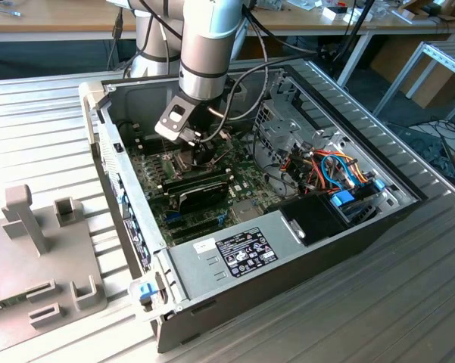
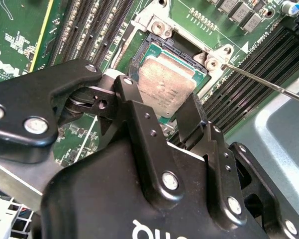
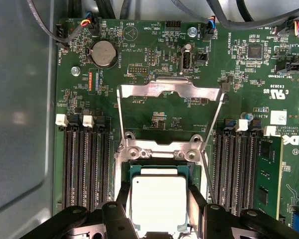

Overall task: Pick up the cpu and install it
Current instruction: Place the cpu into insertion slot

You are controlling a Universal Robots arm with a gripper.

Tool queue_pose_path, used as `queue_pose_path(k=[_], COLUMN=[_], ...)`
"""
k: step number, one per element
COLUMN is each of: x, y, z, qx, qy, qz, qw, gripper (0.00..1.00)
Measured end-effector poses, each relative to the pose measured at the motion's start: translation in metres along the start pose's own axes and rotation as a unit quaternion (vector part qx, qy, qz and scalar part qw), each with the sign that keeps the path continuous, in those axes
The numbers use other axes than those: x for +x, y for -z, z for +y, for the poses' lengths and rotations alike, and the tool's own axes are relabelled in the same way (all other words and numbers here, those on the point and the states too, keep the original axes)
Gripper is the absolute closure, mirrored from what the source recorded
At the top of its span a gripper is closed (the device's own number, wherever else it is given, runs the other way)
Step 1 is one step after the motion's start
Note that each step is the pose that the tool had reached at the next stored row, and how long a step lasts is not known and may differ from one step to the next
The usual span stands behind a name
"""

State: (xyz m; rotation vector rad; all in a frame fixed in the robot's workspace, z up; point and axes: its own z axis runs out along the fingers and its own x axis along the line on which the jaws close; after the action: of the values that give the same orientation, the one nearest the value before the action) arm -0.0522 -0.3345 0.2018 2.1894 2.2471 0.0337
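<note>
In the motherboard's (image 3: pixel 139 64) central socket (image 2: pixel 161 44), the gripper (image 2: pixel 164 102) clasps the cpu (image 3: pixel 159 201) by opposite edges, level for seating, hinged frame (image 3: pixel 169 88) swung clear.

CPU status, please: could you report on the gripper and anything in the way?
Gripper low, straddling cpu. Cpu lying in socket. Retention frame hinged open.

White silkscreen lettering across motherboard (image 3: pixel 159 119); printed label on power supply (image 1: pixel 204 266); faint marking on cpu (image 2: pixel 166 89), illegible.

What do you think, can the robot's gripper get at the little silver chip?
Probably yes. The gripper hangs right over the cpu, and the socket's metal frame is swung open, so nothing covers it.
</note>
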Motion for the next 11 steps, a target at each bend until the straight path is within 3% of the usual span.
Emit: queue_pose_path(k=[11], x=[0.0], y=[-0.0012], z=[-0.0001], qx=[0.0001], qy=[0.0], qz=[-0.0001], qw=[1.0], gripper=[0.45])
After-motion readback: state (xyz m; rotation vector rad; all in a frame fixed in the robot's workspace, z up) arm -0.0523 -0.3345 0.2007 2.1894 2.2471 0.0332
